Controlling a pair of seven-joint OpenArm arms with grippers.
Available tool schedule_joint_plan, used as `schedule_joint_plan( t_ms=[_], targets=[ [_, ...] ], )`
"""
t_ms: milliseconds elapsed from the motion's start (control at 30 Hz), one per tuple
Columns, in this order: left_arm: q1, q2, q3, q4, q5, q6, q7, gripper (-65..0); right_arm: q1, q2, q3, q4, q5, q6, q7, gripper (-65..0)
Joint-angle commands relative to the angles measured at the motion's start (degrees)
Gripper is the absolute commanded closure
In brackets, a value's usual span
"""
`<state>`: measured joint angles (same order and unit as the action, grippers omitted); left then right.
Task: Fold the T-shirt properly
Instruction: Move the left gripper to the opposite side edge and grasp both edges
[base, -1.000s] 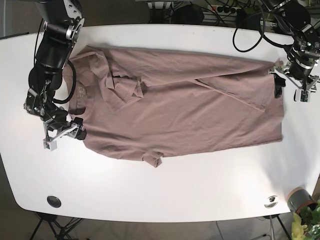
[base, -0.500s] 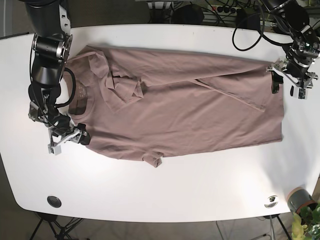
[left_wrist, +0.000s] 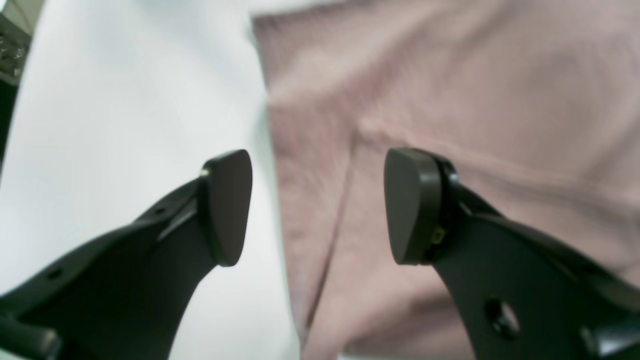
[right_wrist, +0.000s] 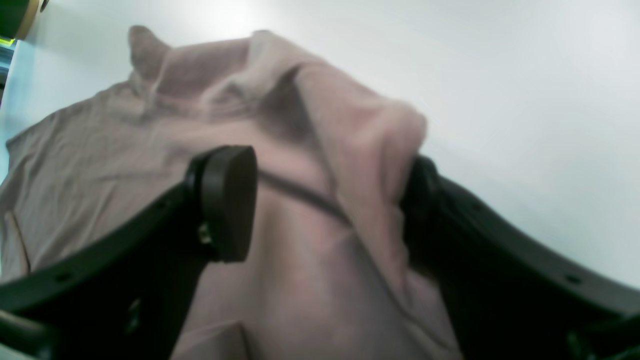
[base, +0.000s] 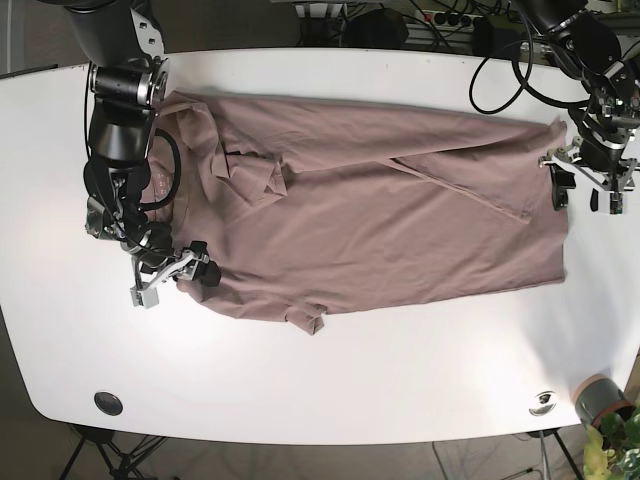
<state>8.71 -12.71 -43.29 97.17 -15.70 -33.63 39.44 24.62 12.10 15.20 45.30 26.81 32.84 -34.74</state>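
Fabric covers the right part of your left wrist view: the T-shirt (left_wrist: 450, 100) edge lies between the left gripper (left_wrist: 317, 207) pads, spread apart, 1 over white table (left_wrist: 125, 100).

Right wrist view — right gripper (right_wrist: 325, 210) gapes around a raised fold.

Base view: your shirt lies flat, 2 grippers at opposite edges.

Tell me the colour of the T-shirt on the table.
The T-shirt is a plain dusty pink-brown, clearest in the base view.
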Motion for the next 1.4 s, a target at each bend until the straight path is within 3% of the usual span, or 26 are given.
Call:
schedule_joint_plan(
  t_ms=[0, 133, 200, 433, 467, 700, 967, 1200, 1367],
  targets=[
    [-1.0, -1.0, -0.9, 0.8, -0.3, 4.9, -0.8, -39.6, 0.7, 0.5, 0.0, 1.8, -0.6, -0.27, -0.8, -39.3],
    [-4.8, -1.0, -1.2, 0.4, -0.3, 11.1, -0.6, -39.7, 0.7, 0.5, 0.0, 1.8, -0.6, -0.27, -0.8, -38.8],
    [-5.9, -1.1, -1.2, -0.6, -0.3, 12.7, -0.6, -39.7, 0.7, 0.4, 0.0, 1.8, -0.6, -0.36, -0.8, -35.7],
    [-11.9, -1.2, -1.0, -5.9, 1.6, 16.5, -0.7, -39.7, 1.0, 0.8, -0.1, 1.8, -0.7, -0.36, -0.7, -2.9],
    [-13.0, -1.3, -1.0, -6.7, 2.9, 16.9, -0.7, -39.7, 1.0, 0.9, -0.1, 1.8, -0.7, -0.36, -0.8, -1.7],
    [-21.9, -3.7, -0.8, -18.5, 10.3, 16.9, -0.8, -39.7, 1.2, 1.8, -0.1, 1.8, -0.7, -0.36, -0.8, -2.2],
    [-31.2, -8.2, 1.5, -40.2, 10.5, 16.9, -4.5, -39.7, 1.2, 2.2, -0.1, 1.9, -0.7, -0.36, -0.8, -2.2],
    [-33.7, -9.0, 8.1, -47.5, 10.3, 16.1, -6.8, -40.3, 1.2, 1.7, -0.1, 1.9, -0.7, -0.36, -0.8, -2.2],
    [-33.7, -8.2, 8.1, -49.6, 10.3, 11.5, -6.7, -49.6, 1.2, 1.5, -0.1, 1.9, -0.6, -0.36, -0.8, -2.2]
  ],
)
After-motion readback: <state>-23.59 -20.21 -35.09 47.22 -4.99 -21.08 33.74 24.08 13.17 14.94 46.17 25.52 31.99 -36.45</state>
